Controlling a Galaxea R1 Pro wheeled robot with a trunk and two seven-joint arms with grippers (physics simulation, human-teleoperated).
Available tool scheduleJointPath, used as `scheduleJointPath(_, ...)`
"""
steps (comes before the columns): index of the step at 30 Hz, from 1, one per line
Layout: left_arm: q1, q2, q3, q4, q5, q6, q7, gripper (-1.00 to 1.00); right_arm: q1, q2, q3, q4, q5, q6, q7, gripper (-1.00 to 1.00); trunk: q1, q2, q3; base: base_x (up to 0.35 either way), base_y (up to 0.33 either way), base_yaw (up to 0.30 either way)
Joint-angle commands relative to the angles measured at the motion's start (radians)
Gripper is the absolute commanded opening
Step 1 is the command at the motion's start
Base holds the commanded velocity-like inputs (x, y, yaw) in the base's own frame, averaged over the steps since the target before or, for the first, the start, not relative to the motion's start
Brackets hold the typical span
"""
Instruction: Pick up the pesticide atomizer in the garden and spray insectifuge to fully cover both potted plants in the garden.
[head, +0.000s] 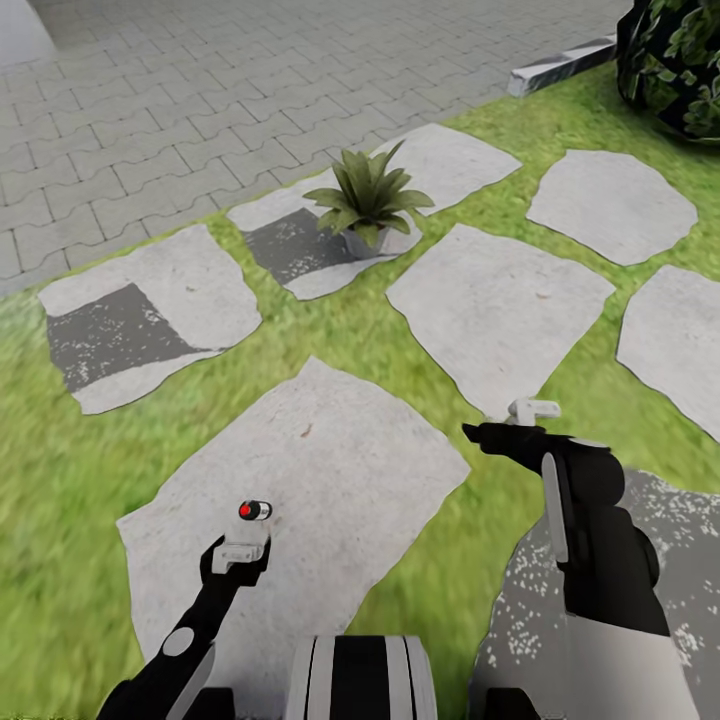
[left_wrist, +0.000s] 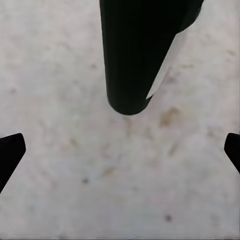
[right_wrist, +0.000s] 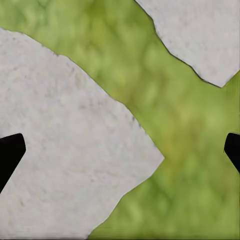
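My left gripper (head: 236, 560) is low at the left, open by the pesticide atomizer (head: 247, 535). The atomizer's whitish trigger head and red tip point forward over a large stepping stone (head: 320, 470). In the left wrist view its dark bottle (left_wrist: 130, 55) hangs between the spread fingertips (left_wrist: 10, 155) above bare stone. One of the potted plants (head: 368, 197), a green rosette in a grey pot, stands well ahead on another stone. I make out no insectifuge on its leaves. My right gripper (head: 505, 425) is open and empty over a grass strip (right_wrist: 170, 115).
Flat stepping stones (head: 500, 305) lie across the garden lawn (head: 60, 470). Some carry dark patches with whitish specks (head: 110, 335). Grey paving (head: 200, 90) runs along the far side behind a kerb (head: 560, 65). A big dark bush (head: 675, 60) fills the far right corner.
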Motion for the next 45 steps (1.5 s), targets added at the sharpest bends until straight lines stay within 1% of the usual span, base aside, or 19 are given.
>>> scheduleJointPath(1, -0.001, 0.001, -0.006, 0.001, 0.01, -0.004, 0.0, 1.0, 0.0, 0.001, 0.0, -0.001, 0.011, 0.003, 0.01, 1.0, 0.0, 0.0, -0.004, 0.0, 0.0, 0.0)
scheduleJointPath(4, 0.0, 0.002, -0.008, 0.0, 0.01, -0.009, -0.001, 1.0, 0.0, 0.001, 0.003, -0.001, 0.011, 0.003, 0.01, 1.0, 0.002, -0.001, -0.016, 0.0, 0.0, 0.0)
scheduleJointPath(11, 0.0, 0.003, -0.009, -0.023, 0.015, -0.037, -0.004, 1.0, 0.001, 0.002, 0.006, -0.001, 0.011, 0.003, 0.01, 1.0, 0.002, -0.001, -0.016, 0.0, 0.0, 0.0)
scheduleJointPath(17, 0.013, -0.005, -0.009, -0.073, 0.021, -0.071, 0.006, 1.0, 0.001, 0.002, 0.007, -0.001, 0.011, 0.003, 0.01, 1.0, 0.002, -0.001, -0.016, 0.0, 0.0, 0.0)
scheduleJointPath(18, 0.015, -0.013, -0.009, -0.078, 0.019, -0.079, 0.013, 1.0, 0.001, 0.002, 0.007, -0.001, 0.011, 0.003, 0.01, 1.0, 0.002, -0.001, -0.016, 0.0, 0.0, 0.0)
scheduleJointPath(20, 0.018, -0.017, -0.01, -0.079, 0.013, -0.085, 0.017, 1.0, 0.001, 0.002, 0.01, -0.001, 0.011, 0.003, 0.01, 1.0, 0.002, -0.001, -0.016, 0.0, 0.0, 0.0)
scheduleJointPath(23, 0.033, -0.019, -0.013, -0.08, 0.001, -0.105, 0.02, 1.0, 0.001, 0.002, 0.015, -0.001, 0.011, 0.003, 0.01, 1.0, 0.002, -0.001, -0.016, 0.0, 0.0, 0.0)
scheduleJointPath(26, 0.04, -0.018, -0.013, -0.076, -0.002, -0.12, 0.021, 1.0, 0.001, 0.002, 0.017, -0.001, 0.011, 0.003, 0.01, 1.0, 0.002, -0.001, -0.016, 0.0, 0.0, 0.0)
scheduleJointPath(28, 0.049, -0.022, -0.014, -0.072, -0.005, -0.151, 0.017, 1.0, 0.001, 0.002, 0.019, -0.001, 0.011, 0.003, 0.009, 1.0, 0.002, -0.001, -0.016, 0.0, 0.0, 0.0)
scheduleJointPath(29, 0.054, -0.025, -0.015, -0.069, -0.006, -0.185, 0.016, 1.0, 0.001, 0.003, 0.022, -0.001, 0.011, 0.003, 0.009, 1.0, 0.002, -0.001, -0.016, 0.0, 0.0, 0.0)
scheduleJointPath(32, 0.064, -0.028, -0.014, -0.061, -0.005, -0.24, 0.017, 1.0, 0.001, 0.003, 0.025, -0.001, 0.011, 0.003, 0.009, 1.0, 0.002, -0.001, -0.016, 0.0, 0.0, 0.0)
scheduleJointPath(36, 0.068, -0.03, -0.015, -0.058, 0.001, -0.258, 0.011, 1.0, 0.001, 0.003, 0.026, -0.001, 0.011, 0.003, 0.009, 1.0, 0.002, -0.001, -0.016, 0.0, 0.0, 0.0)
scheduleJointPath(40, 0.069, -0.04, -0.014, -0.056, 0.002, -0.264, 0.01, 1.0, 0.001, 0.003, 0.026, -0.001, 0.011, 0.002, 0.009, 1.0, 0.002, -0.001, -0.016, 0.0, 0.0, 0.0)
scheduleJointPath(41, 0.069, -0.043, -0.014, -0.054, 0.001, -0.264, 0.013, 1.0, 0.001, 0.003, 0.026, -0.001, 0.011, 0.002, 0.009, 1.0, 0.002, -0.001, -0.016, 0.0, 0.0, 0.0)
scheduleJointPath(42, 0.069, -0.054, -0.01, -0.048, 0.0, -0.265, 0.04, 1.0, 0.001, 0.003, 0.027, -0.001, 0.011, 0.002, 0.009, 1.0, 0.002, -0.001, -0.016, 0.0, 0.0, 0.0)
scheduleJointPath(43, 0.069, -0.058, -0.009, -0.046, -0.003, -0.266, 0.066, 1.0, 0.001, 0.003, 0.027, -0.001, 0.011, 0.002, 0.009, 1.0, 0.002, -0.001, -0.016, 0.0, 0.0, 0.0)
scheduleJointPath(45, 0.069, -0.06, -0.008, -0.044, -0.001, -0.266, 0.092, 1.0, 0.001, 0.003, 0.027, -0.001, 0.011, 0.002, 0.009, 1.0, 0.002, -0.001, -0.016, 0.0, 0.0, 0.0)
